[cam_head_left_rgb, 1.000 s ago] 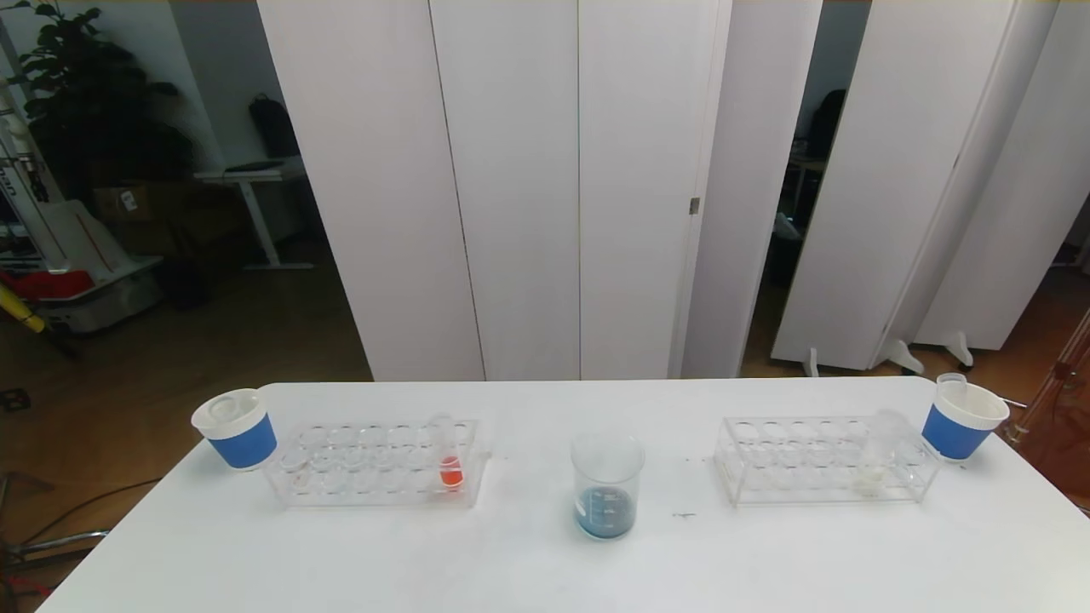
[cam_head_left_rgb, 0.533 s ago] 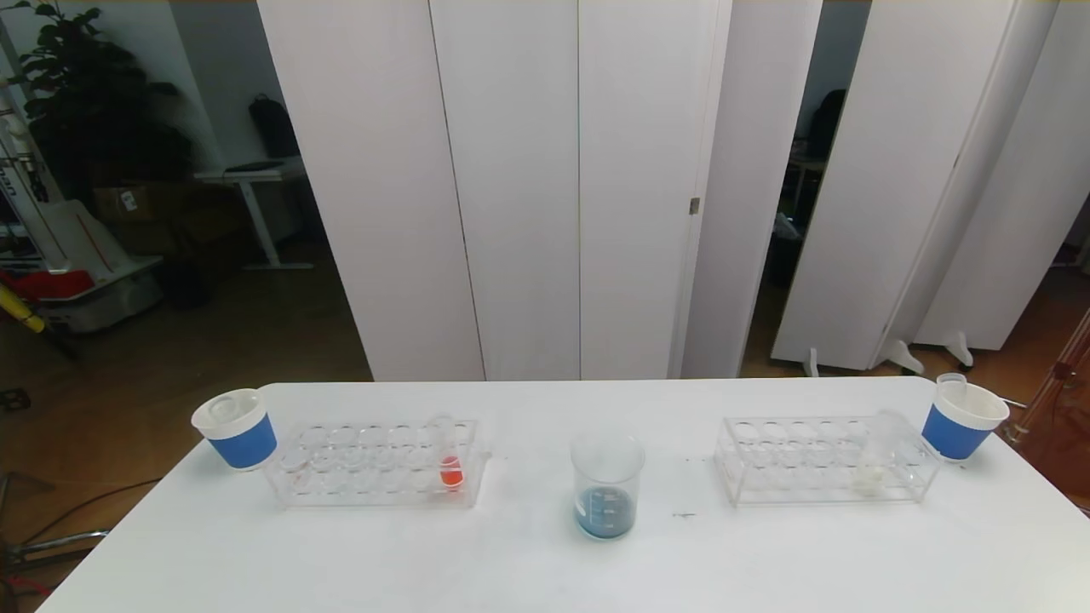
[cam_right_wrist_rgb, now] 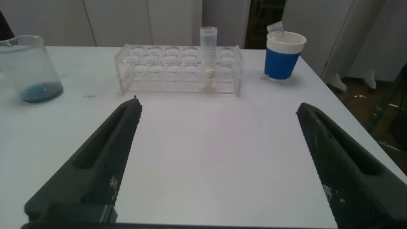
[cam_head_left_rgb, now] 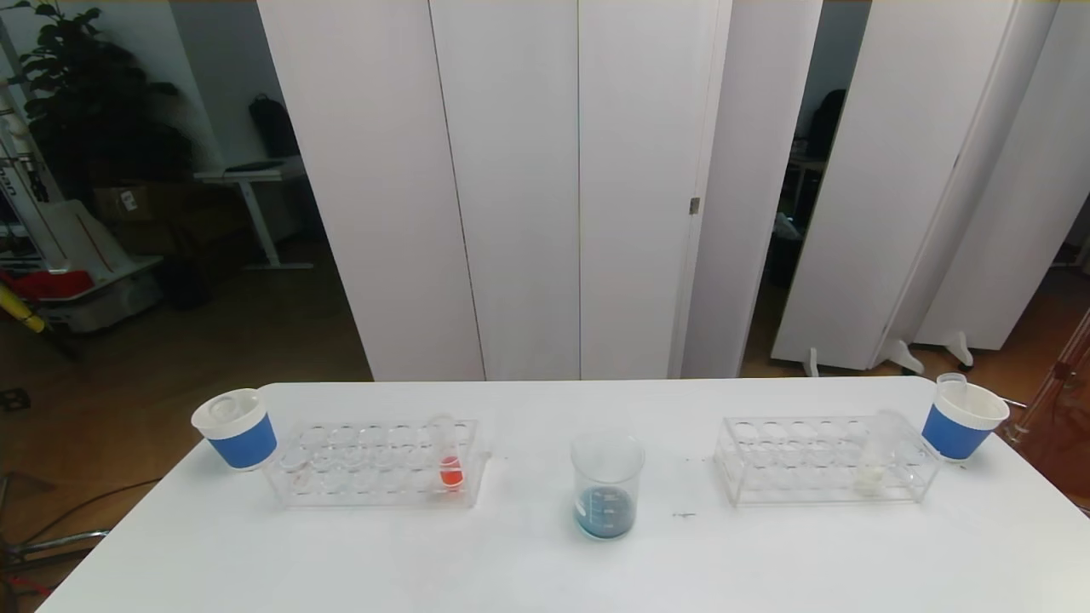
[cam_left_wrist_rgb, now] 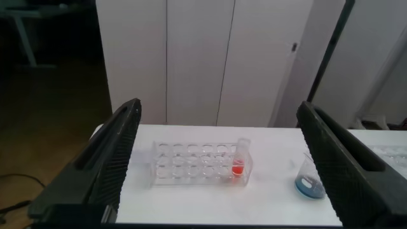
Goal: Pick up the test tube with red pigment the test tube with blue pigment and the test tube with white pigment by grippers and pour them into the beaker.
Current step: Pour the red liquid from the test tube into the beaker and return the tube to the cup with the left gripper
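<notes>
On the white table [cam_head_left_rgb: 545,570], we see blue pigment already in the beaker [cam_head_left_rgb: 605,485], red tube [cam_head_left_rgb: 449,455] and white tube [cam_head_left_rgb: 877,455] still racked, both grippers [cam_left_wrist_rgb: 216,165] [cam_right_wrist_rgb: 216,159] spread, empty.

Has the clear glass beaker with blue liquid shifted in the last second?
No. The beaker sits midway between the two clear racks, as before.

One beaker [cam_head_left_rgb: 606,485], two racks [cam_head_left_rgb: 379,464], two paper cups [cam_head_left_rgb: 237,428], two standing tubes [cam_head_left_rgb: 449,455].
</notes>
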Robot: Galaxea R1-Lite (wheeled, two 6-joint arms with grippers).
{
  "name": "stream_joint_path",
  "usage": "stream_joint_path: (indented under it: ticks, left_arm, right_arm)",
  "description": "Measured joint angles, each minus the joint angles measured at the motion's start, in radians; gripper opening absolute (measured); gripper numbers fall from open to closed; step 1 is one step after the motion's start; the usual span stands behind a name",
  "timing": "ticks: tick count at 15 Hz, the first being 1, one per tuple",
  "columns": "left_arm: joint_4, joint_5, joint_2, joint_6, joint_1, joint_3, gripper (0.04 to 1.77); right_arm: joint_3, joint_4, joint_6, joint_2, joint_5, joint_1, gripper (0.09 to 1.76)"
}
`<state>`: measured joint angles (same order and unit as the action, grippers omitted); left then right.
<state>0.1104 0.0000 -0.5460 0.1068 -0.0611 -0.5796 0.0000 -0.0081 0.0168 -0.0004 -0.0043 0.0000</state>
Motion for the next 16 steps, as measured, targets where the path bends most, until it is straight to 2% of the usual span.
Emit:
stream_joint_path:
  ticks: [5,9,13,16]
  left_arm:
    - [0.201,-0.009,-0.287,0.022,-0.003,-0.013,1.74]
    - [0.424,-0.008,-0.500,0.013,-0.010,0.069,1.74]
    - [0.551,-0.005,-0.644,0.012,-0.087,0.180,1.74]
    - [0.576,-0.009,-0.687,0.011,-0.146,0.237,1.74]
  right_arm:
    - [0.000,0.000,0.000,0.000,0.000,0.000,1.75]
    - [0.000,0.000,0.000,0.000,0.000,0.000,1.75]
    - [0.000,0.000,0.000,0.000,0.000,0.000,1.75]
    - [0.000,0.000,0.000,0.000,0.001,0.000,1.75]
